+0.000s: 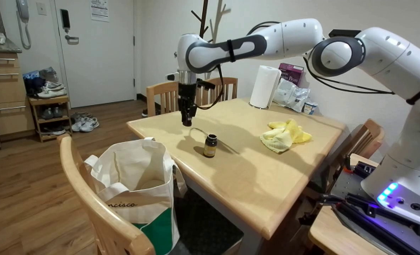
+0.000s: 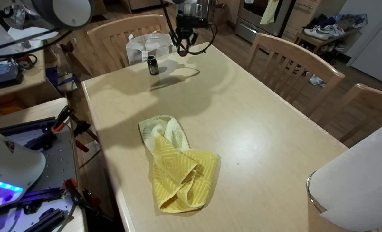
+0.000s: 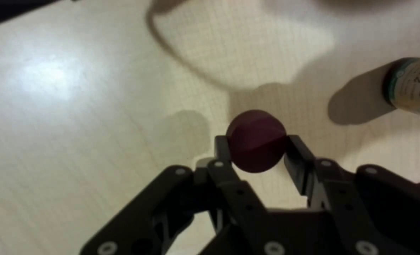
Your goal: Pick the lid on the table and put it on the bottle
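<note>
Lid (image 3: 256, 141) is in the jaws: pinched from two opposite sides, jaws parted only by the lid's width. It's above the surface (image 1: 238, 124), off to the side of the bottle (image 1: 210, 146), not touching it. Bottle stands upright, top uncovered, near the edge, by the tote bag (image 1: 153, 202) at a chair (image 1: 84, 187).

Surface: pale wood, shadows (image 1: 234, 173) across it. Yellow cloth (image 1: 288, 136) crumpled on it, well apart from the bottle. Paper towel roll (image 1: 265, 86) upright toward the wall, purple box (image 1: 291, 72) and plastic bags (image 1: 291, 95) next to it, small cup (image 1: 309, 107) just beside the bags.

Room: two wooden seats (image 2: 302, 56) along a side in both exterior views. White door (image 1: 100, 63), wall phone (image 1: 22, 10) beside it. Shoes (image 1: 50, 91) on a small rack (image 1: 49, 101), sneakers (image 1: 86, 124) on the wood floor (image 1: 33, 177). Drawers (image 1: 4, 88) near the rack. Oven (image 2: 252, 21) in an exterior view, hanging towel (image 2: 270, 12) on its front.
</note>
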`<state>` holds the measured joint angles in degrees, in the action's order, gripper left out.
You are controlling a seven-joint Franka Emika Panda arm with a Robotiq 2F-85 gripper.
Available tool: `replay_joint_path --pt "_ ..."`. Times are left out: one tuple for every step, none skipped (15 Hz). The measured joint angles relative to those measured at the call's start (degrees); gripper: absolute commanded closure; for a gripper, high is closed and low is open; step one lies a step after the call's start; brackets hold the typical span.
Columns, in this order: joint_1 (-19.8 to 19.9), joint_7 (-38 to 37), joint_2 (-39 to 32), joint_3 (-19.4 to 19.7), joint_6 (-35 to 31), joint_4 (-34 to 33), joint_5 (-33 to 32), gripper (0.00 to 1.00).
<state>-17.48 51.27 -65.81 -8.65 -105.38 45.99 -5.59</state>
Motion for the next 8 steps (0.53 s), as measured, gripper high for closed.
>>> replay_joint_path --pt "-0.5 0.0 0.8 0.0 0.7 -0.4 0.0 0.82" --pt "-1.0 -0.1 1.5 0.1 1.6 -0.7 0.0 0.82" --pt "-1.5 -0.2 2.3 0.1 2.4 -0.9 0.0 0.82" --pt "-2.1 -0.8 3.0 0.2 3.2 -0.9 0.0 0.82" --pt "-2.6 -1.6 3.5 0.3 4.1 -0.9 0.0 0.82" --pt "-3.2 -2.5 4.0 0.3 5.1 -0.9 0.0 0.82" --pt "-3.7 -3.4 4.3 0.4 6.0 -0.8 0.0 0.82" --pt "-4.2 -4.4 4.5 0.5 6.6 -0.7 0.0 0.82"
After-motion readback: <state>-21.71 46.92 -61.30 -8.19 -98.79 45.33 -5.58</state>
